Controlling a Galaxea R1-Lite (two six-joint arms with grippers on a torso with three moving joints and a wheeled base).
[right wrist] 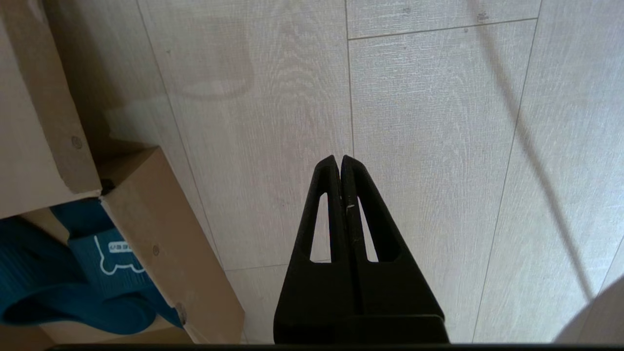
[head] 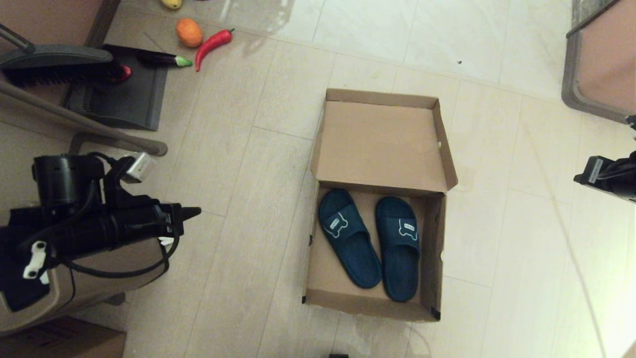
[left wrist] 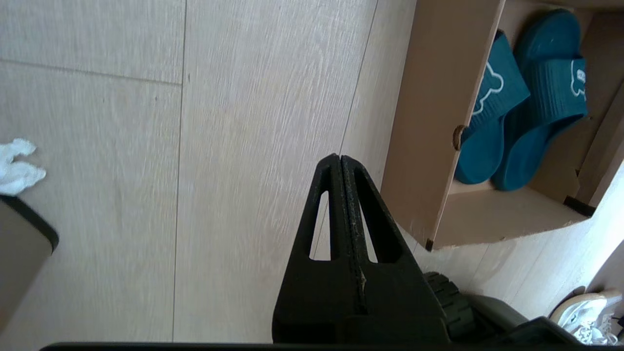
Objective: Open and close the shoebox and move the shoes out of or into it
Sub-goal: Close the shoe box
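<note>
The brown cardboard shoebox (head: pixel 328 291) lies open on the floor, its hinged lid (head: pixel 380 141) folded back on the far side. Both navy slide slippers lie inside, side by side: one (head: pixel 348 238) on the left, the other (head: pixel 400 248) on the right, each with a white bear outline on its strap. My left gripper (head: pixel 191 213) hangs shut and empty over the floor, well left of the box; the left wrist view shows its tips (left wrist: pixel 340 158) pressed together beside the box wall (left wrist: pixel 429 122). My right gripper (right wrist: pixel 340 160) is shut and empty above bare floor, right of the box (right wrist: pixel 165 234).
A dustpan (head: pixel 124 94) and brush (head: pixel 54 62) lie at the far left, with a toy orange (head: pixel 189 33), red chilli (head: pixel 212 44) and aubergine (head: pixel 164 60) beyond. A long handle (head: pixel 84 122) slants across the left. A bin rim (head: pixel 579 94) sits at the far right.
</note>
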